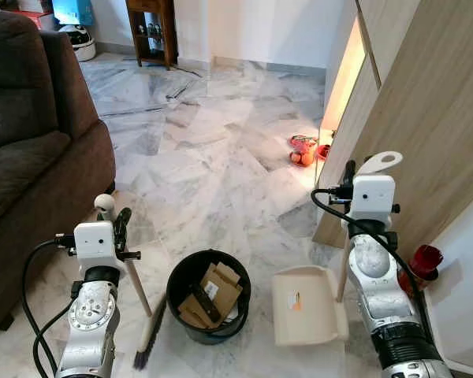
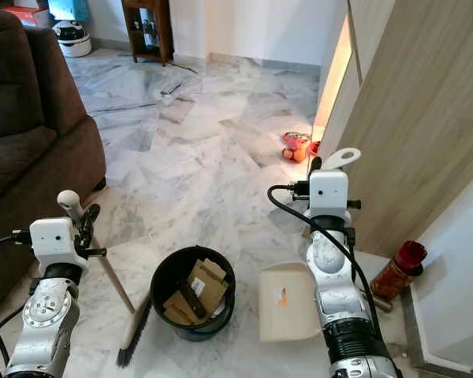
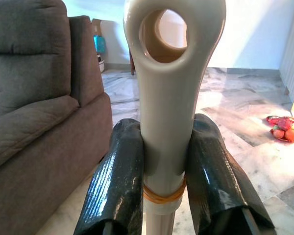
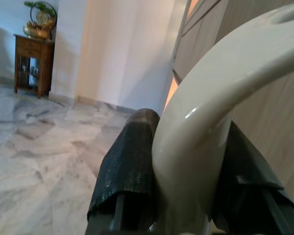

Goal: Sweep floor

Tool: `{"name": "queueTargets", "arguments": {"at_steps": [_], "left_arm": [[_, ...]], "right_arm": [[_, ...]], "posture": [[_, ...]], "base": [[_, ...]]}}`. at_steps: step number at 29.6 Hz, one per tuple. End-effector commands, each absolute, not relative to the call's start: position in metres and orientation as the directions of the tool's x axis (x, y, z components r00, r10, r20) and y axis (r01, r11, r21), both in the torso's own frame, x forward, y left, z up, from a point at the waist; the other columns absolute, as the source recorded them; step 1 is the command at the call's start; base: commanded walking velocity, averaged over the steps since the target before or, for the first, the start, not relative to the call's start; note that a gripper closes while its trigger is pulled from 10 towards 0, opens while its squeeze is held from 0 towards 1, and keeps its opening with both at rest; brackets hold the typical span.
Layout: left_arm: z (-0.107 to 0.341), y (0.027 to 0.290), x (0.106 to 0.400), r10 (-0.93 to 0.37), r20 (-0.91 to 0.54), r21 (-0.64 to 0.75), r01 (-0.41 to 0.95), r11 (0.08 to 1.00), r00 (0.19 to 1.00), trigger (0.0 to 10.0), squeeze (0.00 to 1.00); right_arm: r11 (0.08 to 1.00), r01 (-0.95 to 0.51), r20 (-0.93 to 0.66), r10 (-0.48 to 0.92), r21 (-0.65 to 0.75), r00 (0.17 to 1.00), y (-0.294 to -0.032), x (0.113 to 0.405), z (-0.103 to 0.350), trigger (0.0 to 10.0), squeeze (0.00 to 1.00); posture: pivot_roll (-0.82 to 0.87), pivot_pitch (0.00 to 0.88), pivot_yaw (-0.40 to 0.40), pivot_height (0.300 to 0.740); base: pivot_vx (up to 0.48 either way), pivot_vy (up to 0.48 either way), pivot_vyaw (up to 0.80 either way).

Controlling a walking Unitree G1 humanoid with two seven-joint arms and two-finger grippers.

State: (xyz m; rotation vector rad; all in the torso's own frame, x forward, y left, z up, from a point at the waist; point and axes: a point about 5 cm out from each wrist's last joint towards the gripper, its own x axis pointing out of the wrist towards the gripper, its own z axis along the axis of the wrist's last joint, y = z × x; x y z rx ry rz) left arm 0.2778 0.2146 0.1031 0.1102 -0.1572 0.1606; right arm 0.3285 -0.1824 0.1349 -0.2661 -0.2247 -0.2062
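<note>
Black bucket (image 1: 207,295) sits between left gripper's (image 3: 166,169) clamped broom (image 1: 134,293) and right gripper's (image 4: 186,161) clamped dustpan (image 1: 307,305).

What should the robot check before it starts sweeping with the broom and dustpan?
1. Left gripper holds the broom handle: ok, fingers clamp it.
2. Right gripper holds the dustpan handle: ok.
3. Broom bristles on the floor: ok, they rest beside the bucket.
4. Dustpan near the bucket: ok, it sits just to its right.
5. Room in the bucket: ok, cardboard scraps lie inside but it is not full.
6. Dirt to sweep nearby: cannot tell; only a red plate of fruit shows farther off by the cabinet.
</note>
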Motion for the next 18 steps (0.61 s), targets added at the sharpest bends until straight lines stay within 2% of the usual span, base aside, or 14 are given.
{"name": "queueTargets", "arguments": {"at_steps": [1,18], "left_arm": [[0.112,0.213,0.277,0.126,0.198,0.105,-0.149,0.983,0.972,10.0,0.00],[0.110,0.209,0.275,0.107,0.185,0.093,-0.126,0.988,0.977,10.0,0.00]], "right_arm": [[0.939,0.246,0.270,-0.178,-0.240,0.946,-0.186,0.329,0.138,10.0,0.00],[0.949,0.232,0.228,-0.183,-0.214,0.956,-0.187,0.330,0.122,10.0,0.00]], "posture": [[0.04,0.008,-0.024,0.740],[0.06,0.047,-0.035,0.740]], "base": [[0.000,0.000,0.00],[0.000,0.000,0.00]]}}
